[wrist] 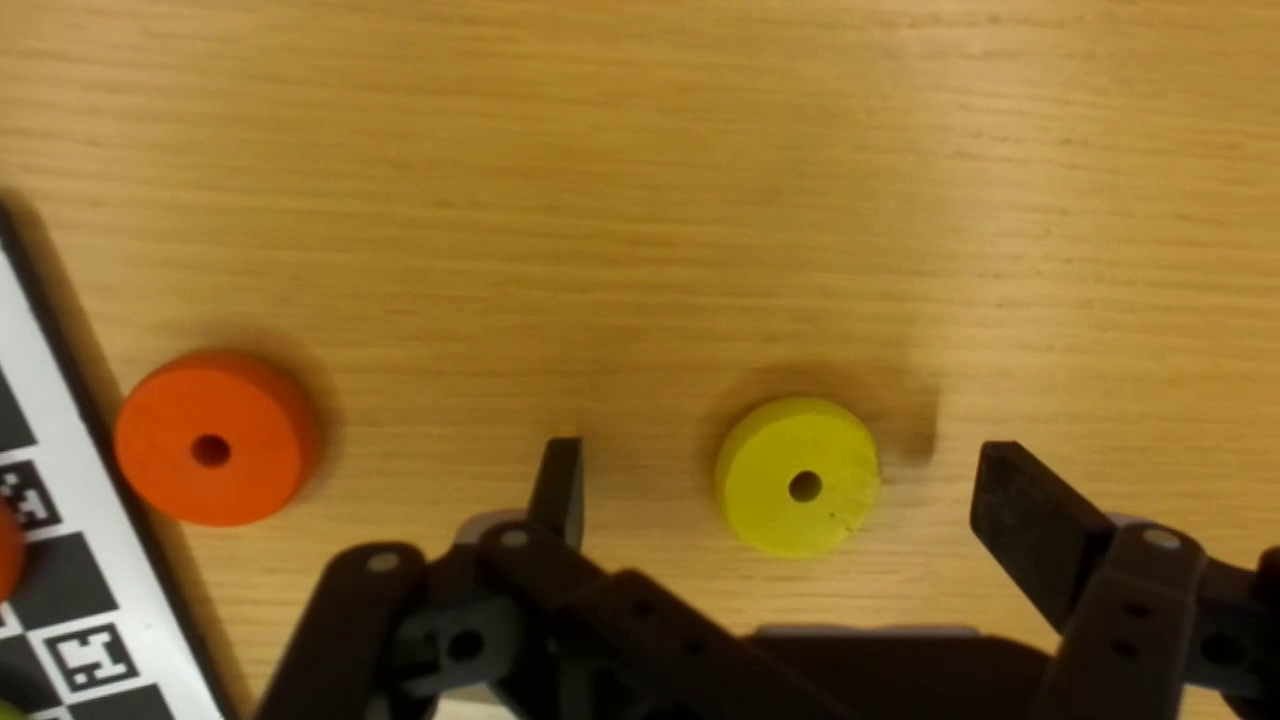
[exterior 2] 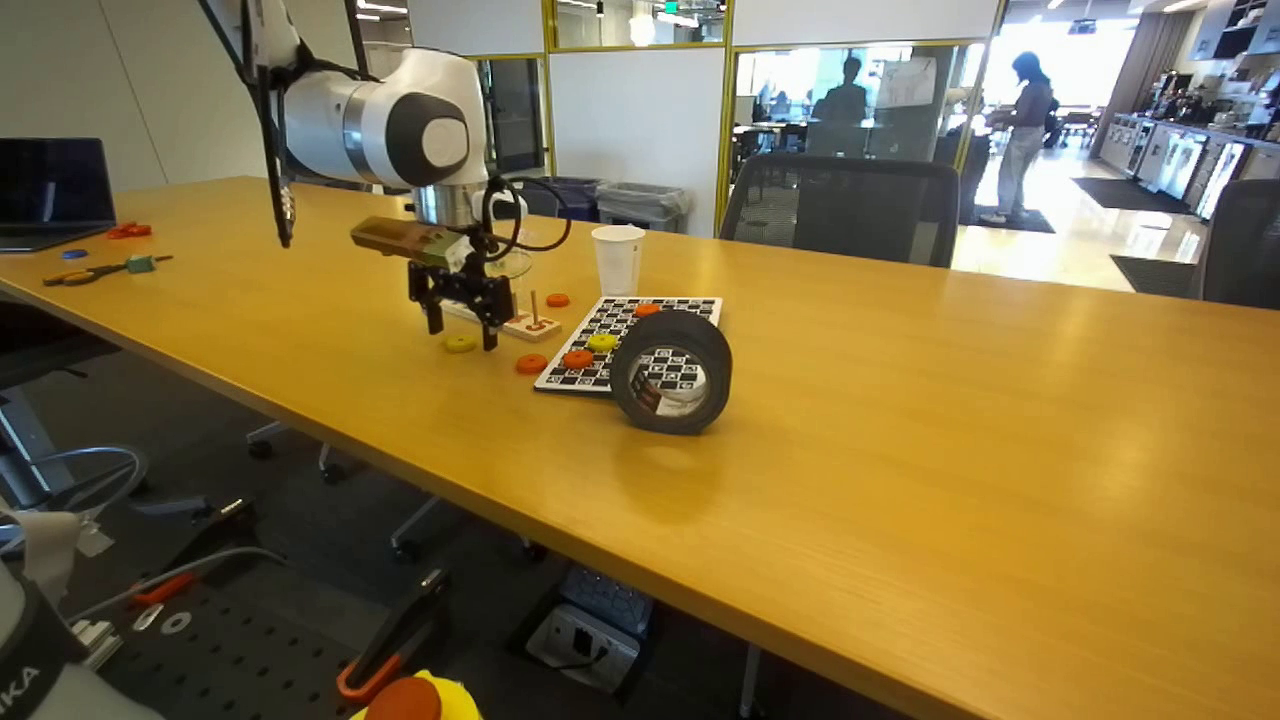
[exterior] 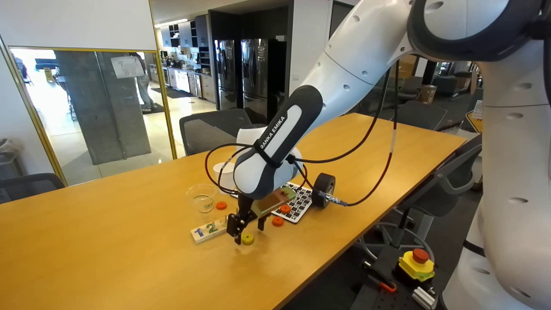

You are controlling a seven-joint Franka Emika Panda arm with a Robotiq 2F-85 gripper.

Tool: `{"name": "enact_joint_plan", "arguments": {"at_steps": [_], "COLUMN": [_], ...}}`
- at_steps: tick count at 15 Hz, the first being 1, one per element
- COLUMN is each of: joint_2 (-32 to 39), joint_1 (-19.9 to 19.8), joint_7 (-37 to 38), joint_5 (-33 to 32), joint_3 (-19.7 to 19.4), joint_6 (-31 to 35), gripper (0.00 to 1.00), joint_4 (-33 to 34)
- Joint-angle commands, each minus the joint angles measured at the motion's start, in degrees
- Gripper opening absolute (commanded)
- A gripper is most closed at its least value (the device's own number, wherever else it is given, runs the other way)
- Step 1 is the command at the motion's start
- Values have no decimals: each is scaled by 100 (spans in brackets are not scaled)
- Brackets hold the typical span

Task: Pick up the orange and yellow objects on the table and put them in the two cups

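Observation:
My gripper (wrist: 778,455) stands open above the table (exterior 2: 900,430), its fingers on either side of a yellow disc (wrist: 800,478) and touching neither edge. The disc lies flat with a small hole in its middle. An orange disc (wrist: 215,440) rests left of it in the wrist view, beside the checkered board. On that board lie two orange discs (exterior 2: 578,359) and a second yellow disc (exterior 2: 602,342). Another orange disc (exterior: 221,205) sits near a clear cup (exterior: 203,202). The white cup (exterior 2: 618,262) stands upright behind the board; in an exterior view the arm and cables partly cover it.
The checkered board (exterior 2: 700,308) lies beside the gripper, with a black tape roll (exterior 2: 672,325) on edge at its near side. A wooden number board (exterior: 208,230) lies close to the fingers. A laptop (exterior 2: 55,190) and pliers (exterior 2: 90,273) are at the table's far end.

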Motion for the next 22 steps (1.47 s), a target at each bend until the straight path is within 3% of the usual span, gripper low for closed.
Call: {"name": "enact_joint_plan", "arguments": {"at_steps": [1, 2, 9, 12, 16, 19, 22], "joint_2": [70, 72, 78, -33, -556, -876, -895], "joint_1": [104, 123, 190, 328, 740, 739, 619], "joint_7": [126, 164, 325, 622, 1570, 1555, 1314], "joint_5": [-36, -54, -164, -437, -1545, -1862, -1748], "joint_3": [-36, -50, -106, -227, -523, -332, -181], "joint_6": [148, 185, 80, -237, -996, -1626, -1692], "gripper": [75, 73, 20, 18, 18, 18, 18], "joint_4": [107, 104, 150, 203, 463, 950, 1452]}}
